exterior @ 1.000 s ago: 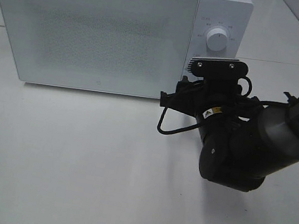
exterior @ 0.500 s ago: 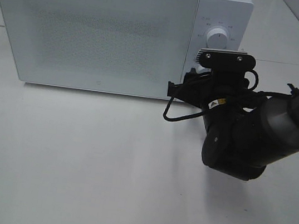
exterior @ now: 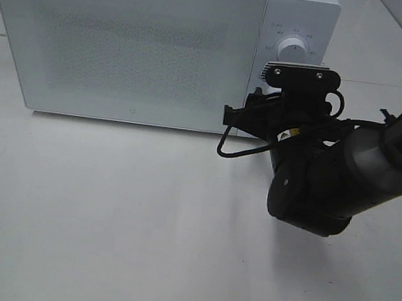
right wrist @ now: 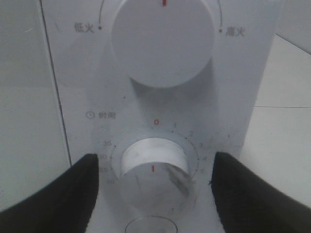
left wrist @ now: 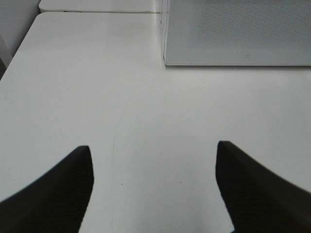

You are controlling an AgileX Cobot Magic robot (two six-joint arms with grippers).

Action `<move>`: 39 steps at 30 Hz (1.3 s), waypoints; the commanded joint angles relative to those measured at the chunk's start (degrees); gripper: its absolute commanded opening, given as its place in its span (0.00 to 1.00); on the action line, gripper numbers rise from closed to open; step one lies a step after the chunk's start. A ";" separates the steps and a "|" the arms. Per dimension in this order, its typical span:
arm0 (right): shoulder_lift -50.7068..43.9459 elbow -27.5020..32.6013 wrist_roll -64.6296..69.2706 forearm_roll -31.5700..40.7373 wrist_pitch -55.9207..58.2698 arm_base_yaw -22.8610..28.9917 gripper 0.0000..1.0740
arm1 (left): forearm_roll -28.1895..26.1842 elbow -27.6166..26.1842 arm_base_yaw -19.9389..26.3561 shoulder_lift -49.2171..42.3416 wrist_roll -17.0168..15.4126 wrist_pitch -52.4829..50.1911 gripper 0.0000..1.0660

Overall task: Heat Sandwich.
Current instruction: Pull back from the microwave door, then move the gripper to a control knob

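Observation:
The sandwich and its pink plate are out of view. The white microwave (exterior: 141, 43) stands at the back of the table with its door shut. My right gripper (right wrist: 154, 160) is open, its dark fingers (right wrist: 58, 194) either side of the lower timer knob (right wrist: 153, 170), close to the panel and not touching it. The upper power knob (right wrist: 163, 41) sits above it and also shows in the exterior view (exterior: 292, 53). My right arm's wrist (exterior: 310, 182) hides the lower panel there. My left gripper (left wrist: 153, 145) is open and empty above the bare table.
The white table (exterior: 100, 219) spreads in front of the microwave. The microwave's lower left corner shows in the left wrist view (left wrist: 238, 31). A loose black cable (exterior: 231, 151) hangs from my right wrist near the microwave's front.
My right arm has moved in toward the microwave's control panel, covering more of the lower panel. The microwave and the left gripper's surroundings have not changed.

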 commanded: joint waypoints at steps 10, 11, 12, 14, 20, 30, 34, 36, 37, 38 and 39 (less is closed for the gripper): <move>-0.17 -1.09 0.46 -1.95 1.15 -0.97 0.60 | -0.17 0.17 -0.11 -1.03 -0.29 -0.46 0.62; -0.17 -1.38 0.46 -1.95 1.66 -0.97 0.60 | -0.17 0.17 -0.11 -1.03 -0.29 -0.46 0.62; -0.17 -1.38 0.46 -1.95 1.66 -0.97 0.60 | -0.17 0.17 -0.11 -1.03 -0.29 -0.46 0.62; 0.29 -2.12 0.34 -1.89 1.60 -0.97 0.60 | -0.17 0.17 -0.11 -1.03 -0.29 -0.46 0.62; 1.66 -2.58 0.23 -1.66 1.15 -0.97 0.56 | -0.17 0.17 -0.11 -1.03 -0.29 -0.46 0.62; 1.78 -2.58 0.29 -1.43 -0.46 -0.97 0.33 | -0.17 0.17 -0.11 -1.03 -0.29 -0.46 0.62; 1.78 -2.52 0.23 -1.60 -1.38 -0.97 0.14 | -0.17 0.17 -0.11 -1.03 -0.29 -0.46 0.62; 1.78 -2.52 0.29 -2.01 -2.18 -0.97 0.00 | -0.17 0.17 -0.11 -1.03 -0.29 -0.46 0.62; 1.78 -2.52 0.46 -2.18 -2.41 -0.97 0.00 | -0.17 0.17 -0.11 -1.03 -0.29 -0.46 0.62; 1.78 -2.52 0.57 -2.52 -2.52 -0.97 0.00 | -0.17 0.17 -0.11 -1.03 -0.29 -0.46 0.62; 1.78 -2.52 0.74 -3.27 -2.52 -0.97 0.00 | -0.17 0.17 -0.11 -1.03 -0.29 -0.46 0.62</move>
